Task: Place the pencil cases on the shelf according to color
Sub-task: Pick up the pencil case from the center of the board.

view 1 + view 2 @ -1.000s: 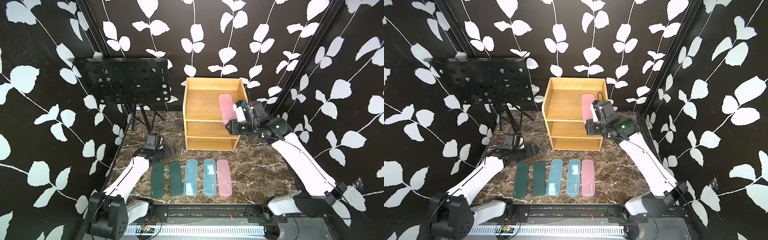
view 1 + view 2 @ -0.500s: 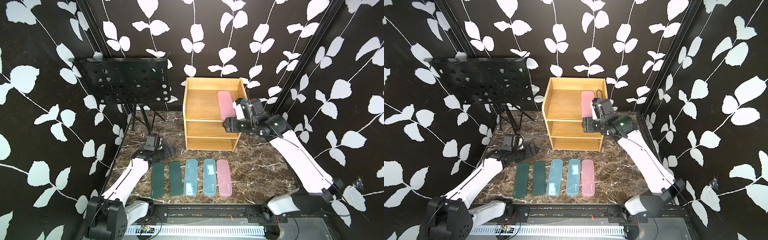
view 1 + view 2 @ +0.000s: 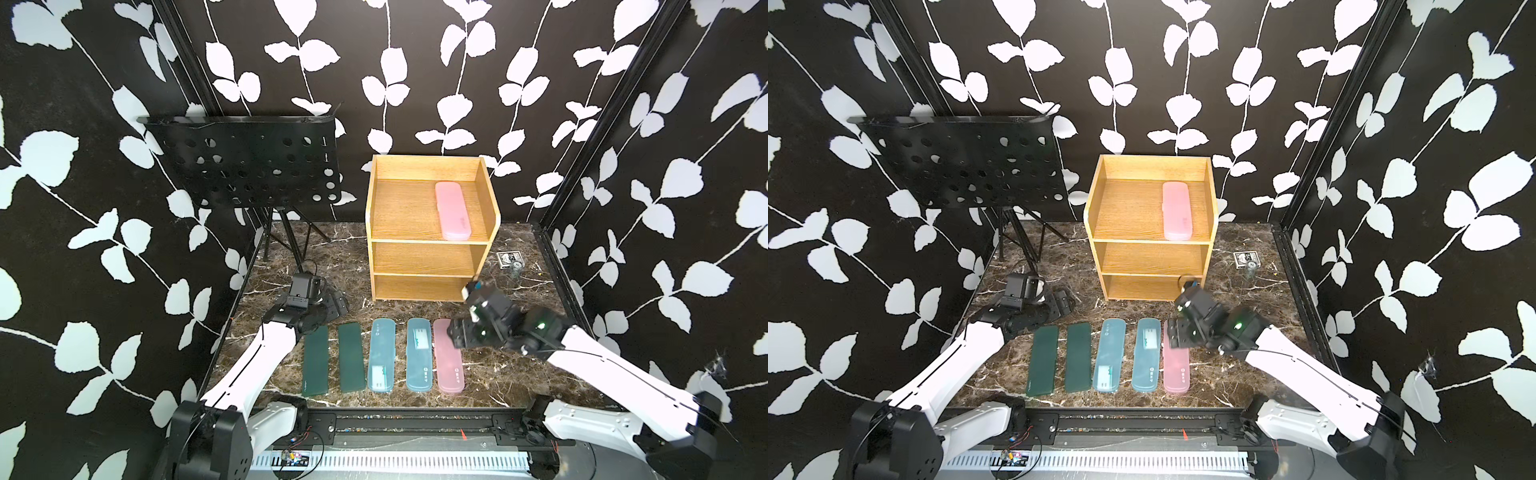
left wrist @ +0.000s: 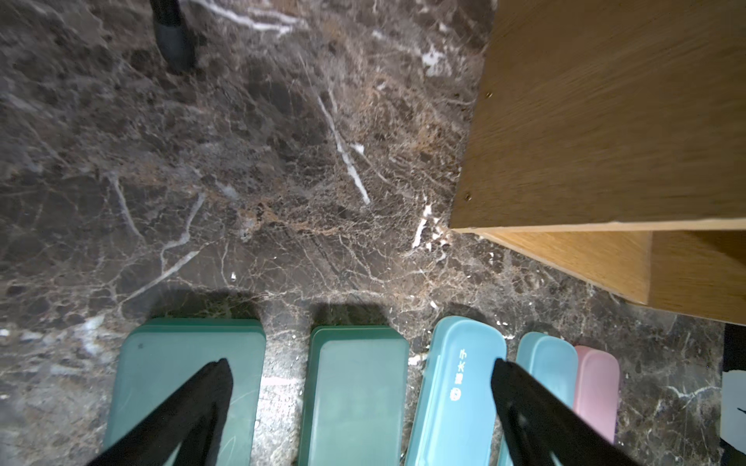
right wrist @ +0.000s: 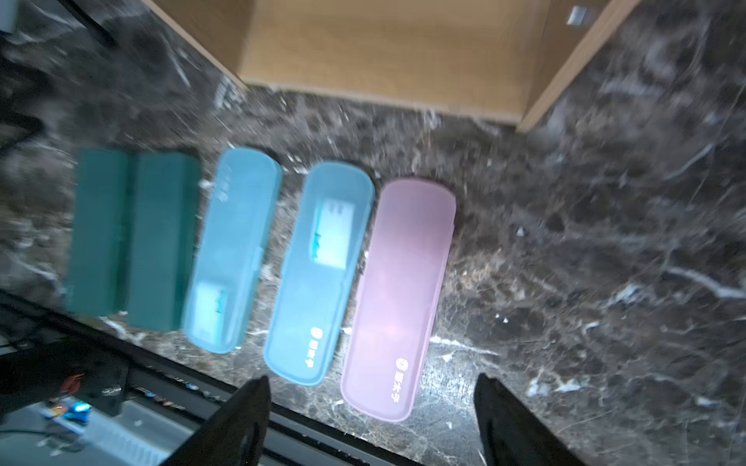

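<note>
Hovering empty, your right pincer (image 5: 371, 379) gapes wide above the pink case (image 5: 397, 298) on the tabletop (image 5: 565, 242); left pincer (image 4: 359, 361) wide too, empty; other pink case (image 3: 453, 210) lies on the shelf (image 3: 415, 259), top tier.

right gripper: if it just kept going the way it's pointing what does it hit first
Most likely the pink pencil case at the end of the row on the marble table. In the right wrist view it lies straight ahead of the right gripper, between its open fingers. How far off it is, I can't tell.

Top views bright and sharp; right wrist view blurs pencil cases (image 5: 319, 270).
</note>
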`<control>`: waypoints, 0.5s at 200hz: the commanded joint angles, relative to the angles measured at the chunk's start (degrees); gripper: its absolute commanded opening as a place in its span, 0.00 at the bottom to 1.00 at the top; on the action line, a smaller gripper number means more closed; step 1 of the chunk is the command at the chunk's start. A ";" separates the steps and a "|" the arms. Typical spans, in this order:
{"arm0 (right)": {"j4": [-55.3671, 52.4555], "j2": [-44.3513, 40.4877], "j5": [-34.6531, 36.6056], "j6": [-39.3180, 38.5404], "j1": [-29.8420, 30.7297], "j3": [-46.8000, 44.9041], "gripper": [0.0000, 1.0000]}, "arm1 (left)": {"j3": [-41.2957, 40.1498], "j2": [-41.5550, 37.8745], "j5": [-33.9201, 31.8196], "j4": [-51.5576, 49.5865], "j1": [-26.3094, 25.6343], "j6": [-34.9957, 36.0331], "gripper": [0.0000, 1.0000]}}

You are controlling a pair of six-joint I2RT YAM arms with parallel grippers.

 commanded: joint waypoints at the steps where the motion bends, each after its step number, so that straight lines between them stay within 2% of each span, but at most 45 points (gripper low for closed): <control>1: 4.69 -0.24 5.78 10.01 3.48 -6.25 0.86 | 0.07 -1.94 -1.24 -1.59 -0.45 -0.56 0.99; 26: 6.35 2.38 7.22 11.49 6.40 -9.75 0.99 | -0.17 -1.75 -1.27 -2.43 -1.06 -0.90 0.99; 58: 11.23 10.02 7.23 11.67 8.80 -10.79 0.99 | -0.33 -1.64 -8.83 -5.27 -4.50 -1.08 0.99; 100: 10.93 18.43 9.66 14.56 10.24 -9.96 0.99 | -2.66 -2.63 -9.40 -3.83 -5.55 -3.19 0.99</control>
